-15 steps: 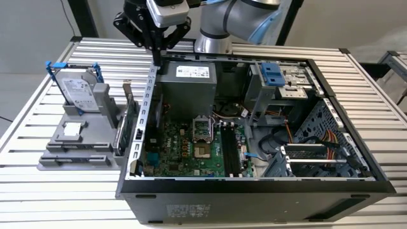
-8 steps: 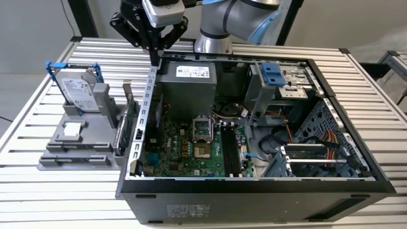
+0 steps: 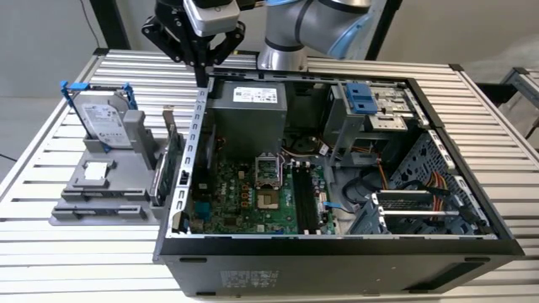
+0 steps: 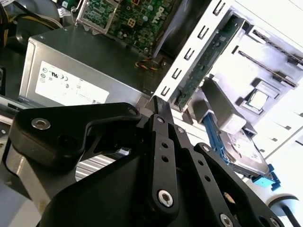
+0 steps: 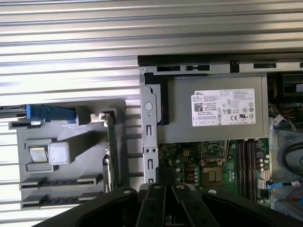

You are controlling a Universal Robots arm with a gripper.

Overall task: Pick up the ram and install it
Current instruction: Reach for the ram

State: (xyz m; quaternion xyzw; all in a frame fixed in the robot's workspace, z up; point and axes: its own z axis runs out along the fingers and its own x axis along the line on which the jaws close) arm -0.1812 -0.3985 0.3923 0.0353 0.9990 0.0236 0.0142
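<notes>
arm: one, standing behind the case, grey with pale blue caps

gripper: one, black, fingers pinched together with nothing between them. Same closed look in both wrist views

gripper spot: hanging over the case's back corner on the exterior view's left, just above the side wall and next to the power supply. Can't tell if the tip touches the wall.

case: one, lying open on its side

power supply: one grey box with a white label, at the back of the case

motherboard: one, green, flat on the case floor

ram: best guess is the two long dark strips standing in the motherboard's memory slots, beside the processor socket and well apart from the gripper. Too dark to swear to the colour.

rack: one grey holder just outside the case, on the exterior view's left

hard drive: one, silver in a blue frame, upright at the back of the rack

green card: one, on edge at the rack's side nearest the case, metal bracket sticking up

chip: one small square, lying mid-rack

long slots: two, at the rack's front

table: one, slatted metal, under everything
</notes>
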